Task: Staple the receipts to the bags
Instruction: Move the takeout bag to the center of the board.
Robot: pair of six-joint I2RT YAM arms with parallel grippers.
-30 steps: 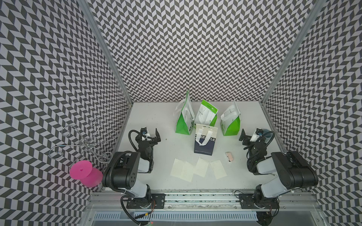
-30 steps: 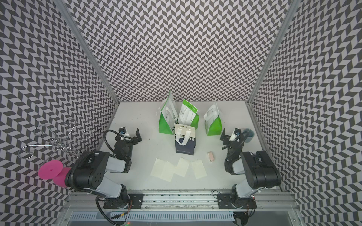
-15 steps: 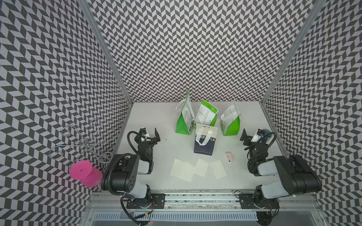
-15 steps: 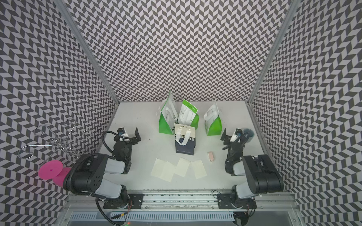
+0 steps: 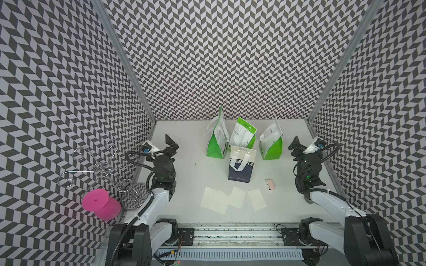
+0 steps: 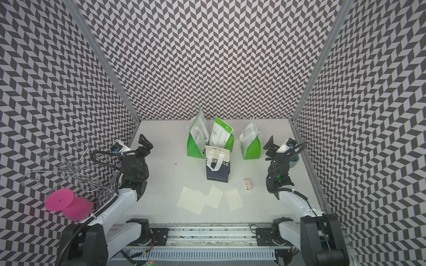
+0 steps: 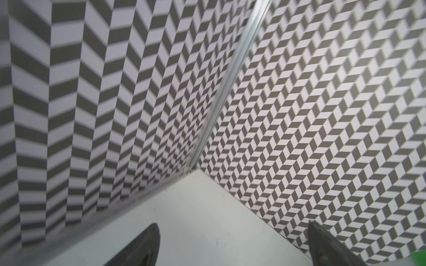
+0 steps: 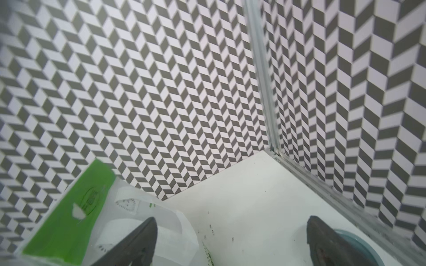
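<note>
Three green-and-white bags (image 5: 216, 142) (image 5: 244, 135) (image 5: 272, 145) stand at the back centre of the table in both top views. A navy-and-white bag (image 5: 241, 170) (image 6: 217, 170) stands just in front of them. Several cream receipts (image 5: 232, 199) (image 6: 211, 199) lie in an overlapping row nearer the front. My left gripper (image 5: 171, 144) (image 7: 232, 223) hangs open over the left side, facing the back left corner. My right gripper (image 5: 295, 145) (image 8: 231, 218) is open on the right, beside the rightmost green bag (image 8: 69, 211). Neither holds anything.
A small pinkish-white stapler (image 5: 269, 184) (image 6: 247, 184) lies right of the receipts. A grey-blue cup (image 6: 295, 161) (image 8: 359, 244) sits by the right wall under my right gripper. Chevron walls enclose three sides. A wire rack (image 5: 103, 170) and a pink disc (image 5: 95, 199) stand by the left wall.
Both arms have unfolded and risen, carrying the open grippers a little toward the back wall. Bags, receipts and stapler have stayed where they were.
</note>
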